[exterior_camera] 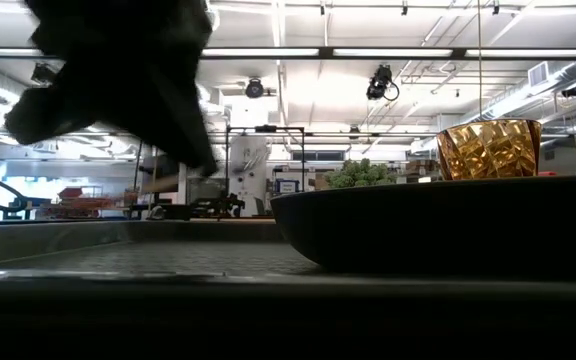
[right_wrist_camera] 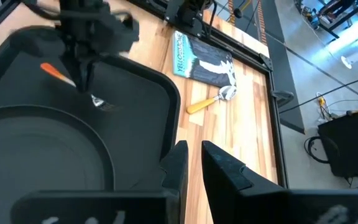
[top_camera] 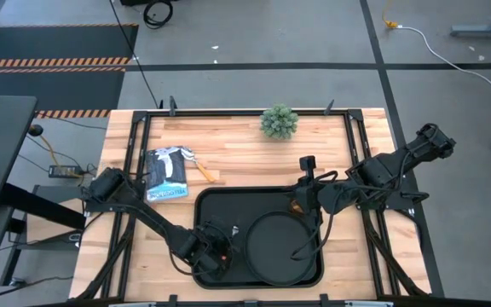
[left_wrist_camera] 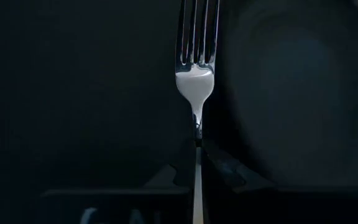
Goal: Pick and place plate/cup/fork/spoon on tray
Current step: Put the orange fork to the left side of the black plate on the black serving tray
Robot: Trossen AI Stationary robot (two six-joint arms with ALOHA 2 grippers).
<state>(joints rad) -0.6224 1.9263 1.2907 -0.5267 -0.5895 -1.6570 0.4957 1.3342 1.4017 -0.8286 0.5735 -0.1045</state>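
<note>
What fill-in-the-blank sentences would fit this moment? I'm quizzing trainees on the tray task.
1. The left gripper is shut on the ____.
2. The plate lies on the ____.
3. The spoon lies on the bare table beside a ____.
4. The right gripper holds ____.

Missing words: fork; tray; booklet; nothing.

Black tray (top_camera: 220, 205) (amber faceted cup (exterior_camera: 488, 149))
</note>
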